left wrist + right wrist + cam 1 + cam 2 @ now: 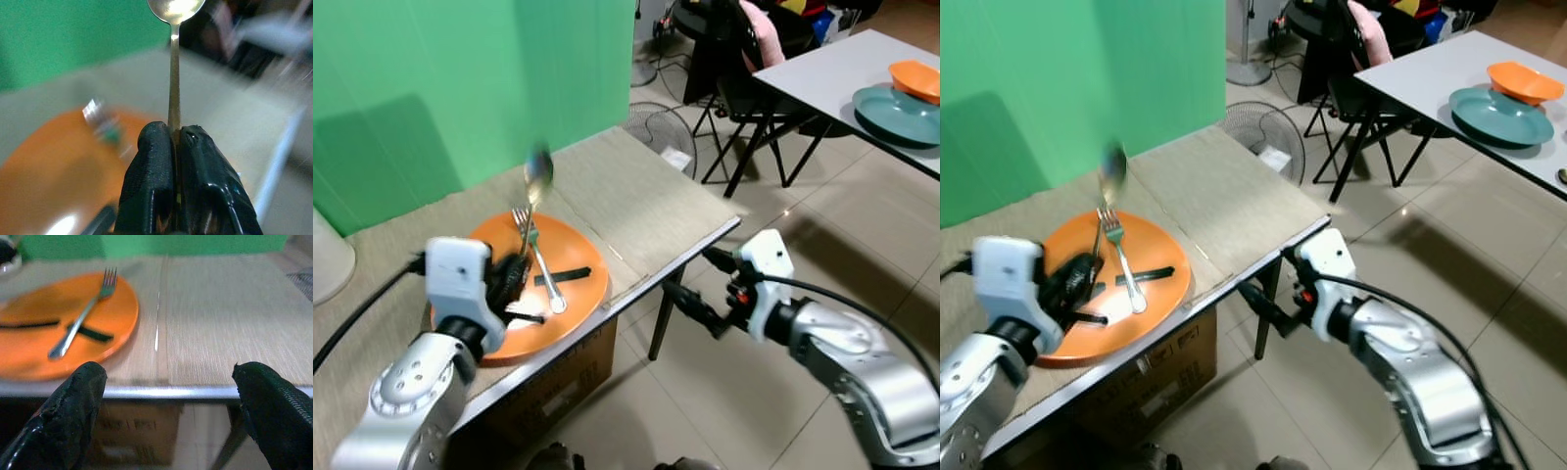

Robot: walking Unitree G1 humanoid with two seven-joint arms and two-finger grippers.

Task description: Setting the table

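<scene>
The left hand [176, 147] pinches the spoon [537, 176] low on its handle; light, stiff and slippery, it should be gripped mid-handle. The right hand [171, 406] is open.

My left gripper [176, 147] is pinched tight on the spoon [174, 58], raised; my right gripper [166, 396] hangs spread wide, forearm extended.

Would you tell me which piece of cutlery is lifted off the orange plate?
The spoon, pinched upright by the left gripper; the fork lies flat on the plate.
</scene>
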